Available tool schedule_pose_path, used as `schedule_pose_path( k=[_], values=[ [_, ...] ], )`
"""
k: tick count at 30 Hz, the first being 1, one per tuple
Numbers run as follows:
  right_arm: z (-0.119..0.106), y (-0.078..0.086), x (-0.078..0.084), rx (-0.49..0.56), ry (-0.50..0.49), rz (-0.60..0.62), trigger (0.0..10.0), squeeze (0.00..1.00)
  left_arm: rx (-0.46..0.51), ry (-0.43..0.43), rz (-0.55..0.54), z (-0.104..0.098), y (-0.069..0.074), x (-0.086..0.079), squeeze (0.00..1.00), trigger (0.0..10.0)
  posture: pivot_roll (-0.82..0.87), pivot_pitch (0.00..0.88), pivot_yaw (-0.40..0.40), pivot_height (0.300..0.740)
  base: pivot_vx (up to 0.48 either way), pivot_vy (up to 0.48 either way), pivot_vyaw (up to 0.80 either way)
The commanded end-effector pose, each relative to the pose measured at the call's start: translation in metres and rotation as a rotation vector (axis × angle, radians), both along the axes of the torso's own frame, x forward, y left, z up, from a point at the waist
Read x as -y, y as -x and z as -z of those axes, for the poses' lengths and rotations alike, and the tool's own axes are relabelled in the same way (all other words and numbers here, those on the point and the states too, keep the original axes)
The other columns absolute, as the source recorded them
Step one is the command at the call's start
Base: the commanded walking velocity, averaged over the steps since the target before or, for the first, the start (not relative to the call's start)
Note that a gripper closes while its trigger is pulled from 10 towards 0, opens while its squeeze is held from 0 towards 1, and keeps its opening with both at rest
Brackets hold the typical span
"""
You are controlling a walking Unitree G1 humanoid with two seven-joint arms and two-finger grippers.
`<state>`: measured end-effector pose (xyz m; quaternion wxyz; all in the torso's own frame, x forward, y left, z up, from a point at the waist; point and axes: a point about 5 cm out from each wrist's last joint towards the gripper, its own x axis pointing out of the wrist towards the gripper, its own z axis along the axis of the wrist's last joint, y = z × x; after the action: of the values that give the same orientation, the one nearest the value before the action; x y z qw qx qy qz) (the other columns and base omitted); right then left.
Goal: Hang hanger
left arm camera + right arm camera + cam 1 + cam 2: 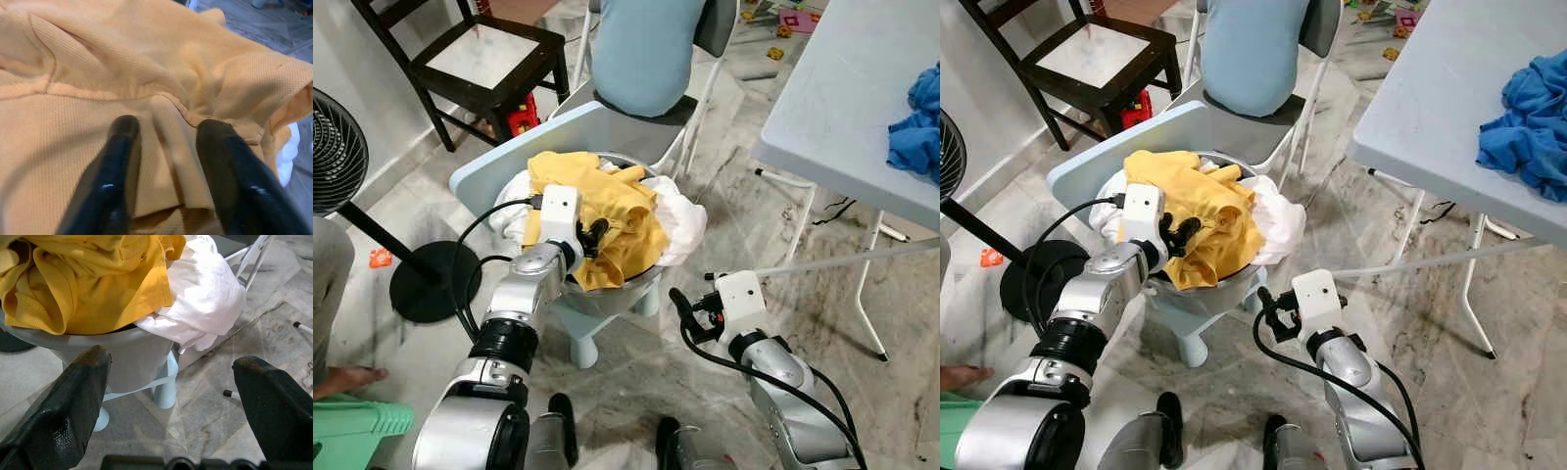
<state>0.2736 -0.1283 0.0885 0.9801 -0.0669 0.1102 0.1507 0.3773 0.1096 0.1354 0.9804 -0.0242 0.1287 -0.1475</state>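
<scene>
- Right hand point(683, 305) hangs low over the marble floor point(724, 235), near right of the basin, its black fingers point(63, 416) spread wide and holding nothing.
- Left hand point(594, 235) is down on the yellow shirt point(607, 220), fingers point(117, 161) slightly apart with a ridge of the ribbed cloth between them.
- The yellow shirt lies crumpled on top of a grey basin point(132, 357), a white garment point(677, 220) spilling over the right rim.
- The basin sits on a pale blue stool point(509, 147).
- Far right, a blue cloth point(1528, 108) lies on the table point(842, 98).
- A hanger cannot be made out.
</scene>
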Motion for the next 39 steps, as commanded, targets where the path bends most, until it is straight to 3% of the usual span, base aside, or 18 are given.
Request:
schedule_pose_path(
  k=[1, 24, 32, 39],
  values=[
    [0.002, 0.004, 0.001, -0.011, 0.007, 0.002, 10.0, 0.00, -0.005, -0.006, -0.002, 0.002, 0.000, -0.002, 0.00, 0.0, -0.06, 0.292, -0.024, 0.740, 0.000, 0.000, 0.00],
    [0.002, 0.002, 0.001, -0.008, 0.012, 0.003, 10.0, 0.00, 0.069, 0.004, -0.053, -0.012, -0.005, -0.012, 0.00, 0.0, -0.06, 0.285, -0.026, 0.740, 0.000, 0.000, 0.00],
    [0.002, 0.001, 0.002, -0.005, 0.013, 0.004, 10.0, 0.00, 0.197, 0.006, -0.044, -0.044, -0.006, -0.014, 0.00, 0.0, -0.06, 0.285, -0.026, 0.740, 0.000, 0.000, 0.00],
    [0.002, 0.000, 0.001, -0.007, 0.011, -0.002, 10.0, 0.00, 0.330, 0.002, 0.016, -0.077, -0.003, -0.004, 0.00, 0.0, -0.05, 0.281, -0.028, 0.740, 0.000, 0.000, 0.00]
  ],
)
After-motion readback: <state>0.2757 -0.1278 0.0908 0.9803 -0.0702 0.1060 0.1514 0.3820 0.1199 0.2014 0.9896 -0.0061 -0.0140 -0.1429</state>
